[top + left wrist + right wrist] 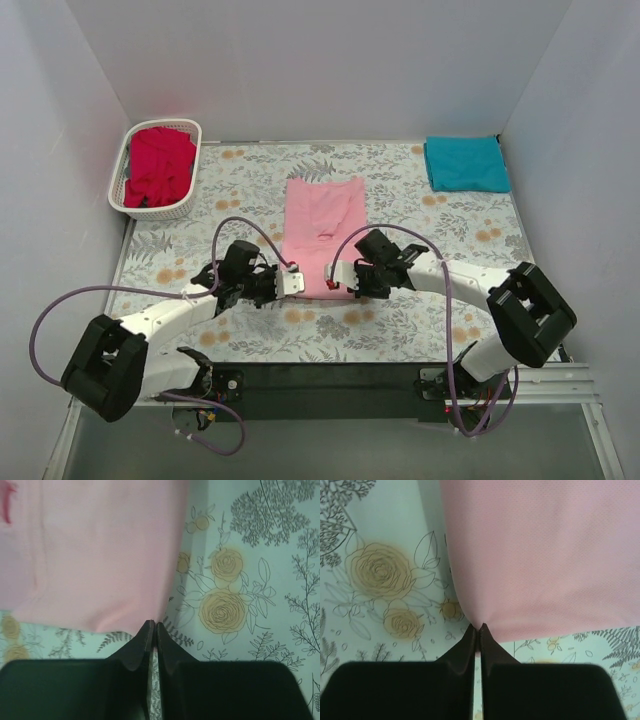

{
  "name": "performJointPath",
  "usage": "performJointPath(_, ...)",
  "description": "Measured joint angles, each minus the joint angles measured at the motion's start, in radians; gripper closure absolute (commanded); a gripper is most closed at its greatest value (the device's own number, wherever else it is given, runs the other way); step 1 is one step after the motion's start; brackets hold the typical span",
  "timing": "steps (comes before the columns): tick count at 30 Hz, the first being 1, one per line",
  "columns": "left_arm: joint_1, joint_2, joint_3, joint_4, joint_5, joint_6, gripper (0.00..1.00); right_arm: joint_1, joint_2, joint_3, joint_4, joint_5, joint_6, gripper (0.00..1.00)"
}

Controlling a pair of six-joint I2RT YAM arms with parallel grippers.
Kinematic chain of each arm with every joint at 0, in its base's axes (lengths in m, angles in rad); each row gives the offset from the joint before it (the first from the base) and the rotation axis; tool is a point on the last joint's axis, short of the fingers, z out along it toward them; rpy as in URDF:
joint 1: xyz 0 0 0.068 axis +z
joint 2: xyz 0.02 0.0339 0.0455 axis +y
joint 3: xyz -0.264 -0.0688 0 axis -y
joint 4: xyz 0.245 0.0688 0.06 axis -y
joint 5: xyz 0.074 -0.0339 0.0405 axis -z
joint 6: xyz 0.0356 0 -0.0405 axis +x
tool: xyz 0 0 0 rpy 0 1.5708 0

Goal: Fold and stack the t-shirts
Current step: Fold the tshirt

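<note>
Both of my arms meet at the near hem of the light pink cloth t-shirt point(322, 222), which lies flat and lengthwise in a narrow strip on the floral-printed table cover point(400, 320), its neckline at the end away from me. My left gripper point(152, 625) sits at the shirt's near left corner with its jaws pressed together, the pink edge running right down to the tips. My right gripper point(479, 628) sits at the near right corner, jaws likewise together, with the cloth drawn into a small pucker where they pinch it. The rest of the pink shirt rests unlifted on the cover. Beyond the pink shirt and well off to its right lies a teal cloth t-shirt point(466, 164), folded into a neat rectangle. Beyond it to the left, also well apart, a bright red cloth t-shirt point(160, 165) lies crumpled inside a white lattice plastic basket point(150, 211).
</note>
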Motion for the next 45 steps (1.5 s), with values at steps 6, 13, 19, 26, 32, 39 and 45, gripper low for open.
performJointPath(6, 0.001, -0.091, 0.133, -0.139, 0.027, -0.025, 1.0, -0.011, -0.11, 0.096, -0.173, -0.037, -0.001, 0.99)
performJointPath(13, 0.0, -0.244, 0.177, -0.396, 0.121, -0.016, 1.0, -0.005, -0.22, 0.122, -0.35, -0.134, -0.011, 0.99)
performJointPath(19, -0.002, -0.328, 0.238, -0.561, 0.2, -0.09, 1.0, 0.019, -0.271, 0.145, -0.515, -0.248, -0.013, 0.99)
performJointPath(26, 0.016, -0.216, 0.375, -0.511, 0.14, -0.231, 1.0, -0.072, -0.133, 0.378, -0.612, -0.292, -0.08, 0.99)
performJointPath(32, 0.17, 0.135, 0.526, -0.329, 0.13, -0.254, 1.0, -0.222, 0.135, 0.611, -0.624, -0.296, -0.19, 0.99)
performJointPath(39, 0.23, 0.549, 0.649, -0.151, 0.101, -0.253, 1.0, -0.299, 0.497, 0.783, -0.579, -0.289, -0.266, 0.99)
performJointPath(45, 0.233, 0.667, 0.637, -0.092, 0.085, -0.26, 1.0, -0.32, 0.6, 0.797, -0.536, -0.292, -0.269, 0.99)
